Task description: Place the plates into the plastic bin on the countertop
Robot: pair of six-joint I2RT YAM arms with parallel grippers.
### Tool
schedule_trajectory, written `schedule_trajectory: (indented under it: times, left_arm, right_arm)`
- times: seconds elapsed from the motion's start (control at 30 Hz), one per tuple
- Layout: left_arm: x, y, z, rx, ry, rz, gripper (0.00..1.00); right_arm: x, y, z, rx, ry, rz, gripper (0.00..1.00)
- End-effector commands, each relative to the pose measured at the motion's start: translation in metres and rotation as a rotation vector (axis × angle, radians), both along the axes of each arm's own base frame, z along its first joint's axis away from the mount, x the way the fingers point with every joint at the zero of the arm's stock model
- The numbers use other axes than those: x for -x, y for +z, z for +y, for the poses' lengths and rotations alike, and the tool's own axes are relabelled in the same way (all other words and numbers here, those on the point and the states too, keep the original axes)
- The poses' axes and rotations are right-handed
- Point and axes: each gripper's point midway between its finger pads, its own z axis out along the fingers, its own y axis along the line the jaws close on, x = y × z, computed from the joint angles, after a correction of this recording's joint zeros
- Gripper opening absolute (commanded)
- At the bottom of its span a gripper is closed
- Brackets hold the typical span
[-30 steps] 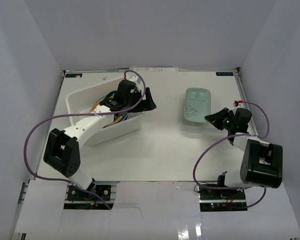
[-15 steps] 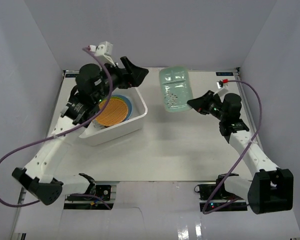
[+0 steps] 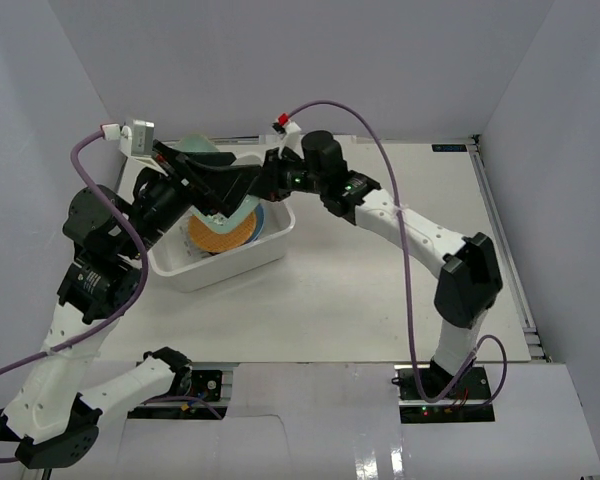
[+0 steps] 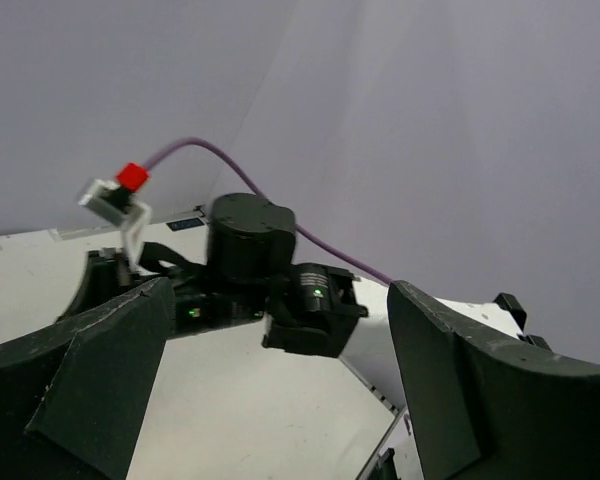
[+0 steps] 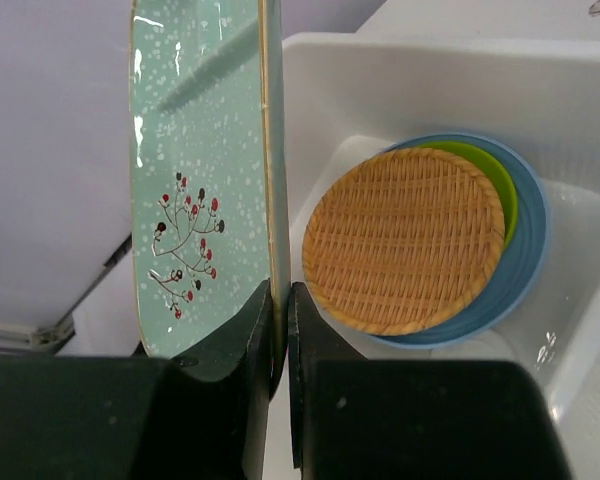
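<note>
Leftmost, the left gripper (image 4: 280, 300) gapes, its dark fingers spread around nothing. Next, the right gripper (image 5: 283, 300) pinches the glossy, speckled mint oblong plate (image 5: 200, 180) upright at the edge of the smooth white plastic bin (image 5: 430, 70). Inside, a round tan woven plate (image 5: 405, 240) tops the lime green plate (image 5: 495, 185) and the blue plate (image 5: 530, 250).

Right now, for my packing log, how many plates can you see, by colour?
Pale mint plate, held in the right end effector: 1
Tan woven plate: 1
Lime green plate: 1
Blue plate: 1
Total: 4
</note>
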Motion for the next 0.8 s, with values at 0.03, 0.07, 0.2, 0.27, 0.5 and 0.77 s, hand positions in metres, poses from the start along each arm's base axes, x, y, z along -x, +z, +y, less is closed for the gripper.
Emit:
schedule_trajectory:
  times: [0.03,0.07,0.2,0.27,0.5,0.77]
  left_arm:
    - [0.004,-0.013,0.0,-0.056,-0.011,-0.016,0.98]
    - [0.004,-0.016,0.001,-0.064,-0.003,-0.014,0.98]
    - [0.002,-0.025,0.005,-0.089,0.024,-0.015,0.98]
    - [-0.001,-0.029,0.007,-0.102,0.04,-0.017,0.98]
    - [-0.004,-0.039,0.012,-0.14,0.074,-0.02,0.98]
    - [-0.008,-0.063,0.019,-0.182,0.116,0.02,0.98]
  right_arm:
    - [-0.021,0.033,0.035,-0.016,0.015,-0.142,0.08]
    - [-0.02,0.022,0.039,0.02,0.03,-0.12,0.08]
    - [-0.04,-0.004,0.061,0.076,0.052,-0.102,0.08]
    - [-0.05,-0.027,0.067,0.112,0.043,-0.082,0.08]
    - [-0.05,-0.069,0.063,0.184,0.038,-0.028,0.08]
    - [-0.055,-0.07,0.06,0.175,-0.018,-0.01,0.77]
